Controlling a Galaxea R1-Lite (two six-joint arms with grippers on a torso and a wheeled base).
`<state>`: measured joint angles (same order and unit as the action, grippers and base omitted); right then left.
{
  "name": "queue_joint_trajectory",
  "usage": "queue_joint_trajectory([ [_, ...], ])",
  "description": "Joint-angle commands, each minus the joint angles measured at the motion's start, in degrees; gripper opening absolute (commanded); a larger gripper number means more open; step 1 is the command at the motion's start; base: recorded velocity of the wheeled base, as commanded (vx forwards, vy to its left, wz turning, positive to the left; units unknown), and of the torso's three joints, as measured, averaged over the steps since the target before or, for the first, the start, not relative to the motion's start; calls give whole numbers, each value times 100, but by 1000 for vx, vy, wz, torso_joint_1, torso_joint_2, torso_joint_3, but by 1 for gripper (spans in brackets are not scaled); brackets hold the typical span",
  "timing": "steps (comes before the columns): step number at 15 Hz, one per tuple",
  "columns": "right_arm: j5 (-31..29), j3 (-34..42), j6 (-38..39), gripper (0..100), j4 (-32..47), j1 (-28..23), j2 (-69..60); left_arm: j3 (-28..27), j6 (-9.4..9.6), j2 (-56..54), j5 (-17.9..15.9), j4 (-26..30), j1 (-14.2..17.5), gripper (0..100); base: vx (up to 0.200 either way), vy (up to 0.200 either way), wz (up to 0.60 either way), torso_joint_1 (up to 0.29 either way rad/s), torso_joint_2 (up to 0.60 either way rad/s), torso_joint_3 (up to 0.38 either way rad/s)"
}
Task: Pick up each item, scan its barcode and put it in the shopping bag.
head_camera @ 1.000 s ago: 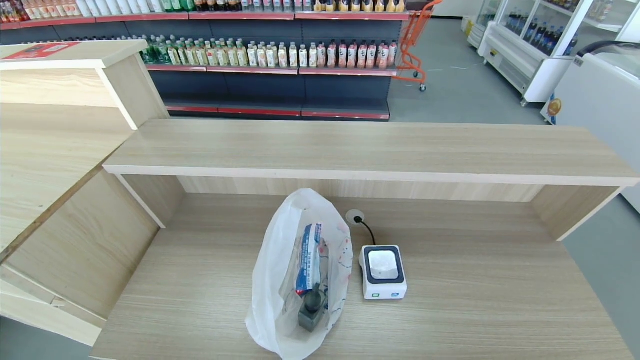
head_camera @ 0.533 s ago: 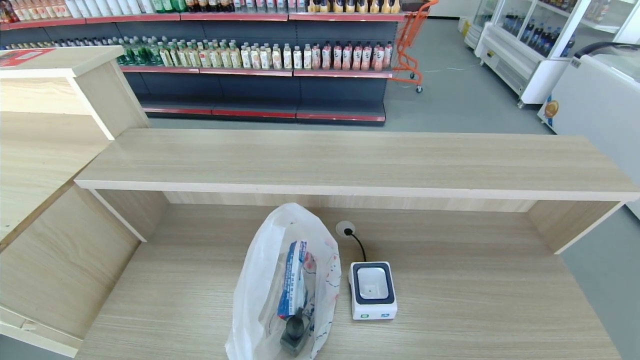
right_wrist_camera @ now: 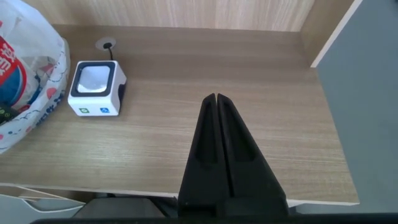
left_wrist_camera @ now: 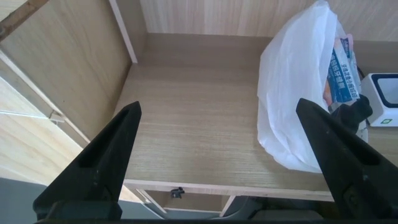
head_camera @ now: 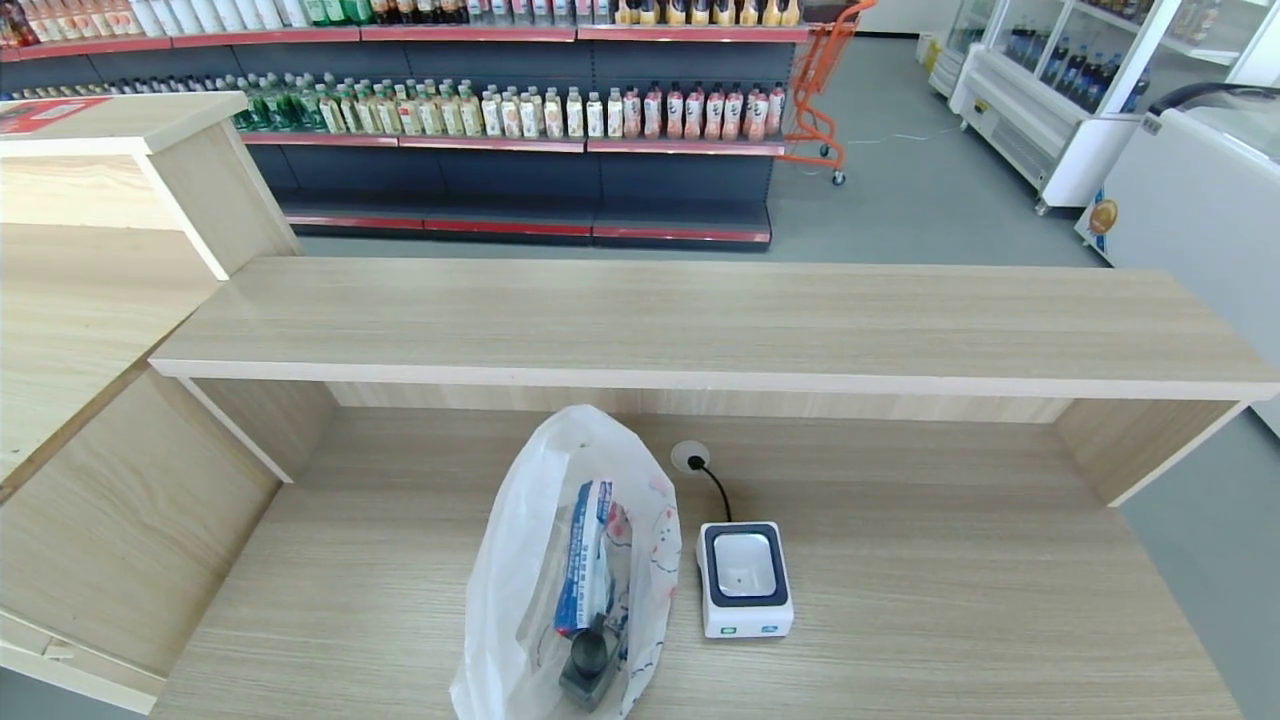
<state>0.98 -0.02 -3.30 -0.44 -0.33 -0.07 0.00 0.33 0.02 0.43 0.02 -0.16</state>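
- A white barcode scanner (head_camera: 745, 580) with a dark-framed glass window on top sits on a pale wood counter (head_camera: 950, 600). Its front face carries two small square marks, one green and one blue; any writing there is too small to read.
- A black cable (head_camera: 715, 485) runs from the back of the scanner to a round port (head_camera: 690, 456) in the counter just behind it.
- A thin white shopping bag (head_camera: 520, 560) stands just beside the scanner, on its left, mouth open upward. Red and blue print shows on the bag's side.
- Inside the bag, a blue-and-white packet (head_camera: 582, 560) stands on end with lines of white lettering.
- Below the packet in the bag sits a dark item (head_camera: 590, 670) with a round cap.
- The left gripper (left_wrist_camera: 217, 162) hangs over the counter's near edge, beyond the bag from the scanner. Its fingers (left_wrist_camera: 102, 162) are spread wide and hold nothing.
- The right gripper (right_wrist_camera: 216, 143) hangs over the counter to the scanner's right, well apart from it. Its fingers (right_wrist_camera: 208, 149) are pressed together, with nothing between them.
- Far behind the scanner, store shelves (head_camera: 500, 110) hold rows of labelled bottles.
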Motion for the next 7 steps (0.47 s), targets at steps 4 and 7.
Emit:
queue_joint_trajectory([
  [4,-1,2,-12,0,0,7,16,0,2,6,1,-2,7,100,0,0,0,0,0,0],
  [7,-1,-6,-12,0,0,7,16,0,2,6,1,-2,7,100,0,0,0,0,0,0],
])
